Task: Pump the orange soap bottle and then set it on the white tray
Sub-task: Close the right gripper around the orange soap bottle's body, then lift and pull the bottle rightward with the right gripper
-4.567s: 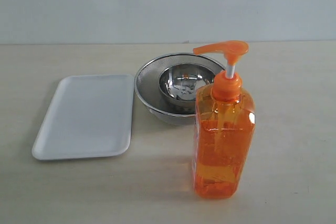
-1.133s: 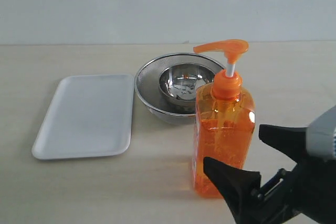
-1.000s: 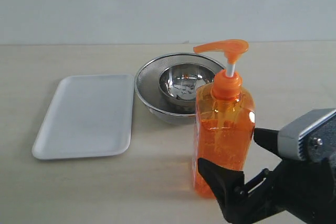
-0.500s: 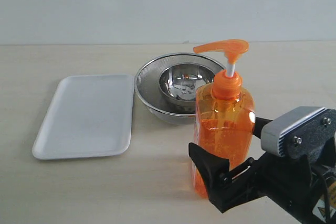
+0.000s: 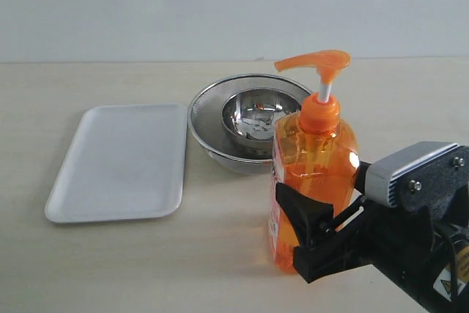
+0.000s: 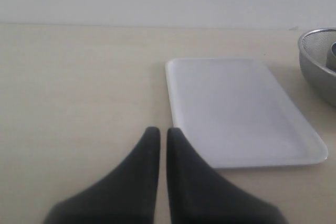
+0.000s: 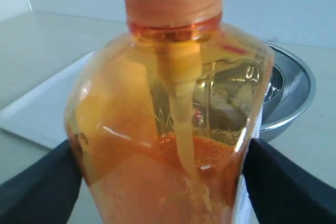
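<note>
tray [image 5: 110, 166] left of bowls [image 5: 209, 133], bottle [image 5: 315, 159] front-right

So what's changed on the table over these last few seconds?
The right hand came in from the lower right and closed around the orange soap bottle, nudging it slightly right in the exterior view. Its pump head is still up. The white tray and steel bowls stayed put.

No text can be read: the bottle's [image 5: 316, 170] white-and-red label [image 5: 273, 214], on its left side, shows only edge-on, and a yellow-and-white sticker [image 5: 445, 288] on the right arm [image 5: 410, 243] is too small to make out.
</note>
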You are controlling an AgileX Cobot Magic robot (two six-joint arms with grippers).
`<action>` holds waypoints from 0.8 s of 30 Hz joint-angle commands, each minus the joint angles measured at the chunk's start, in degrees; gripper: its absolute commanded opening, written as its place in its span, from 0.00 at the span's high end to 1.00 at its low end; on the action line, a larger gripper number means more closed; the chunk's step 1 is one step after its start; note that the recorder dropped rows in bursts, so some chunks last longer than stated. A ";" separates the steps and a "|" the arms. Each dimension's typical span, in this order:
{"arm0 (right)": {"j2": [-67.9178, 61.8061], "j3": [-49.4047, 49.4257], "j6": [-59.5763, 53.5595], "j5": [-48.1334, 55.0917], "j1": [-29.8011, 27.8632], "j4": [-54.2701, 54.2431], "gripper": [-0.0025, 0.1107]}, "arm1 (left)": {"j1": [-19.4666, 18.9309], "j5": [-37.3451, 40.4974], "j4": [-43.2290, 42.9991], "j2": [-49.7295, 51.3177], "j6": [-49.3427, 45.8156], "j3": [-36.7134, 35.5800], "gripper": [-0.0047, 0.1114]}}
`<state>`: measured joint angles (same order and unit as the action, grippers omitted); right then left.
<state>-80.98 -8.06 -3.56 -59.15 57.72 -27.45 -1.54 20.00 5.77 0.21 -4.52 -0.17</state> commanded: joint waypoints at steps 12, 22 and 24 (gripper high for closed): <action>-0.31 -0.23 -1.52 -0.18 0.15 -3.02 0.98 | -0.14 -0.45 -0.27 -0.21 0.25 0.17 0.92; -0.31 -0.02 -4.54 -1.92 0.15 -7.53 0.98 | -0.14 -0.45 -0.27 -0.21 0.25 0.17 0.92; -0.31 -0.02 -5.79 -1.92 0.15 -8.07 0.98 | -0.14 -0.45 -0.27 -0.21 0.25 0.17 0.92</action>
<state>-80.98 -8.06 -7.68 -59.88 57.96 -32.94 -1.54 20.00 5.77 0.21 -4.52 -0.17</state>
